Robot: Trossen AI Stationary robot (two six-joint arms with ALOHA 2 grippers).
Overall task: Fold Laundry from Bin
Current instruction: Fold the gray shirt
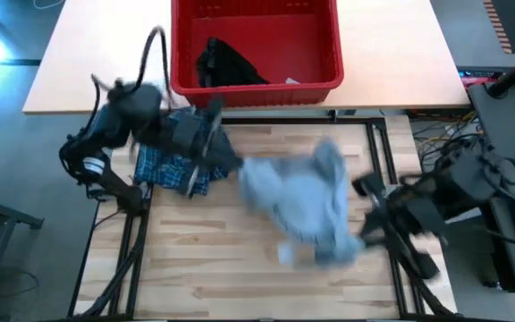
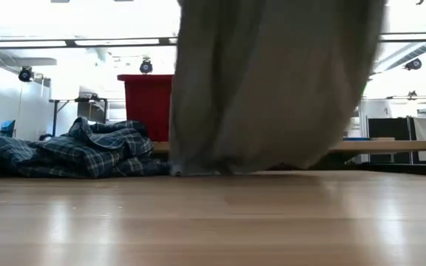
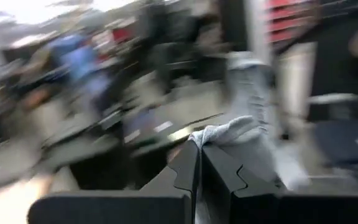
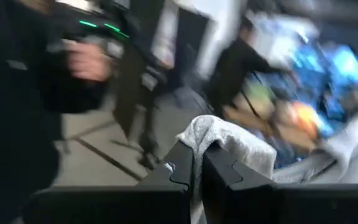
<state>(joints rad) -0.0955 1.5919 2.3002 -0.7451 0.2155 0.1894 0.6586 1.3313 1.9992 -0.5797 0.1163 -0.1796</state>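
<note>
Left hand, fingers pressed together on a fold of the light grey T-shirt, sits over the left part of the tabletop, just in front of the red bin. Right hand, likewise clamped on a bunched edge of the same grey cloth, is at the right side of the tabletop, near the garment's right end. From above, the T-shirt stretches between the two hands across the middle of the tabletop, its outline smeared by motion. At table-top height it appears as a broad grey curtain hanging from above, its lower hem touching the wooden surface.

Blue-and-white plaid shirt: crumpled in a heap on the left of the tabletop, largely under the left arm; at table-top height it lies as a low rumpled mound just beside the hanging grey cloth.

Red bin: stands on the paler surface behind the wooden tabletop, centred, upright, with a small black garment lying inside against its left wall. At table-top height the bin shows behind the plaid heap.

Both wrist views show each hand's dark fingers meeting with grey fabric pinched at the tips; the surroundings beyond are too blurred to identify.
</note>
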